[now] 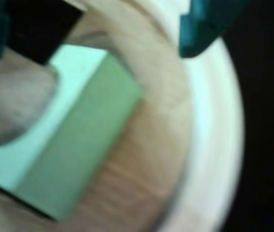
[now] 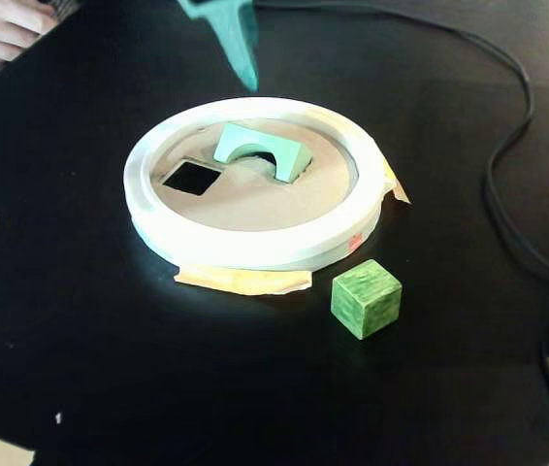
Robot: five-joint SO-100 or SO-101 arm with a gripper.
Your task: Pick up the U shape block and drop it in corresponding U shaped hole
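U shape block (image 2: 260, 149): pale mint green, on the tan disc in the upper middle of the fixed view, lying flat with the arch opening toward the front; it fills the left half of the wrist view (image 1: 74, 140), blurred.
Block contact: nothing grips it; the teal fingers stand apart from it in both views.
U shaped hole (image 2: 267, 161): only a dark patch shows under and behind the arch of the block in the fixed view; its outline is mostly hidden by the block, so whether the block has begun to sink in cannot be told.
Square hole (image 2: 192, 178): dark, left of the block on the same disc, open.
Disc (image 2: 255, 204): tan wood face with a thick white rim (image 2: 255, 248), taped to the table with tan tape at its lower and right edges.
Gripper (image 1: 91, 29): open, one teal finger in the upper left corner and one at the upper right of the wrist view, well apart; in the fixed view one teal finger hangs above the far rim of the disc.
Cube (image 2: 366, 298): darker streaked green, on the table just below and right of the disc, not touching it.
Table (image 2: 80, 340): black.
Cables (image 2: 507, 146): black, along the right side of the fixed view.
Hand (image 2: 3, 27): a person's, in the upper left corner of the fixed view.
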